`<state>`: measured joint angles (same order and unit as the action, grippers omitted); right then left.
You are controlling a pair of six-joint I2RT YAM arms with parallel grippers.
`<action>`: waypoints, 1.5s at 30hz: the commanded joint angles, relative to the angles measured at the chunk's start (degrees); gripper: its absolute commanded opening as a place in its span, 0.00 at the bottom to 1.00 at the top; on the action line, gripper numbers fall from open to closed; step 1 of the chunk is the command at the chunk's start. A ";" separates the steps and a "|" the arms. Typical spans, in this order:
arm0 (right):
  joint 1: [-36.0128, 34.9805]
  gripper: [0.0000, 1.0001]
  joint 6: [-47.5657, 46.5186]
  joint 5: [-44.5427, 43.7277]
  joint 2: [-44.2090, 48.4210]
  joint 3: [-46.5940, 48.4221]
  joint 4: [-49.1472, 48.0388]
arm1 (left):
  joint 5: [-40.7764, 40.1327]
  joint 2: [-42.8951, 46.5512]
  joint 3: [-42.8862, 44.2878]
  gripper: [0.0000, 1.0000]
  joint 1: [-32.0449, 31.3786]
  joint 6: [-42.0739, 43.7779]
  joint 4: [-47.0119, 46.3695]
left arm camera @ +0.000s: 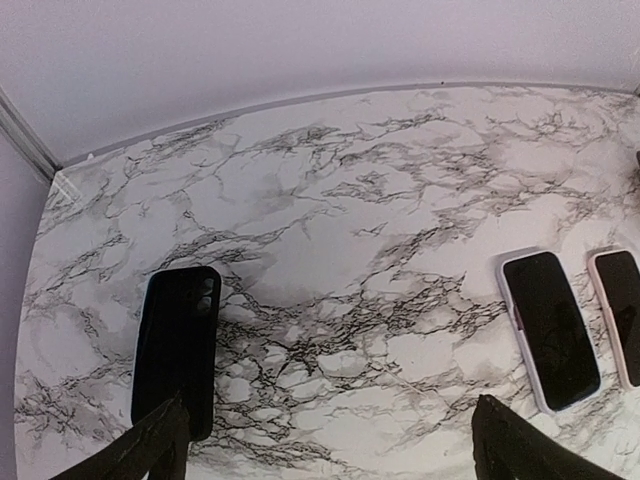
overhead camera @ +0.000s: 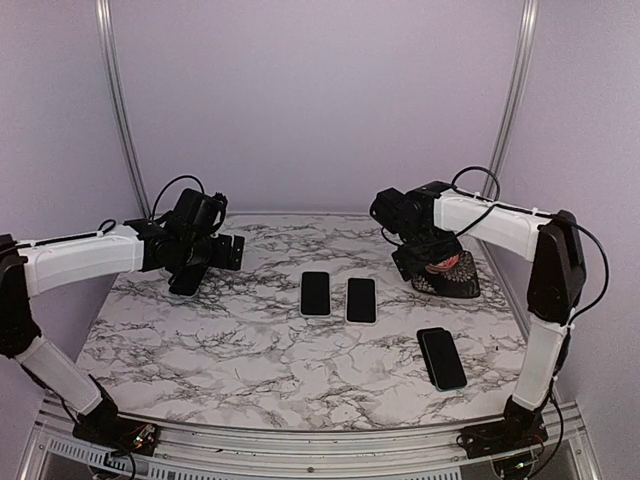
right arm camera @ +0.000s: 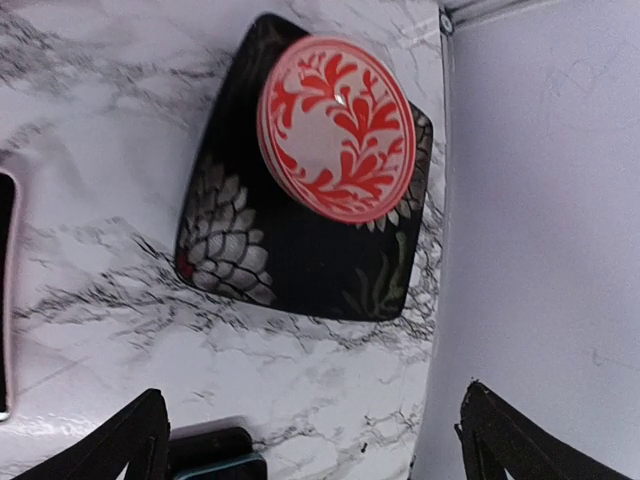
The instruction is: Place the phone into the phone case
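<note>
Two phones lie screen up at the table's middle, one white-rimmed (overhead camera: 315, 293) (left arm camera: 550, 328) and one pink-rimmed (overhead camera: 361, 299) (left arm camera: 620, 315). A black phone case (left arm camera: 178, 350) with camera holes lies flat at the far left (overhead camera: 185, 282). My left gripper (left arm camera: 330, 452) hovers open over it, its left fingertip (left arm camera: 150, 450) above the case's near end. A black patterned object (right arm camera: 300, 250) with a round red-and-white one on it lies at the far right (overhead camera: 455, 277). My right gripper (right arm camera: 315, 445) stands open just beside it, holding nothing.
A dark phone with a teal edge (overhead camera: 443, 358) (right arm camera: 215, 462) lies on a black slab at the near right. The lilac side wall (right arm camera: 540, 200) stands close to the patterned object and my right fingers. Bare marble (overhead camera: 250, 350) spreads across the near left.
</note>
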<state>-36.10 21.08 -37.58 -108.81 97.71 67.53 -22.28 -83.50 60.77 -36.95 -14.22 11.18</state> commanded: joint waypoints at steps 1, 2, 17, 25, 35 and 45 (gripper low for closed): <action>0.19 0.99 2.67 -9.92 2.13 -6.50 4.94 | 2.39 -9.93 9.17 0.99 5.66 5.16 11.70; 0.24 0.99 2.03 -9.26 2.69 -7.68 3.31 | 3.84 -12.33 11.15 0.99 7.35 5.23 14.04; 1.86 0.99 -6.05 -2.78 5.58 -15.70 -8.72 | 3.06 -28.64 17.47 0.59 14.43 8.22 21.60; 1.89 0.99 -6.54 -1.63 6.33 -17.47 -9.89 | 3.61 -32.08 18.67 0.46 15.96 9.14 21.93; 1.66 0.99 -6.58 -1.48 7.47 -15.44 -8.27 | 3.57 -30.07 18.04 0.00 16.73 8.41 22.37; 0.00 0.99 -9.73 2.55 10.66 -13.48 -14.77 | 6.99 -18.20 15.68 0.00 15.98 5.95 21.93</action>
<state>-35.16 13.39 -37.93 -101.62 81.21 58.59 -17.37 -108.20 76.86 -20.67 -7.05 32.12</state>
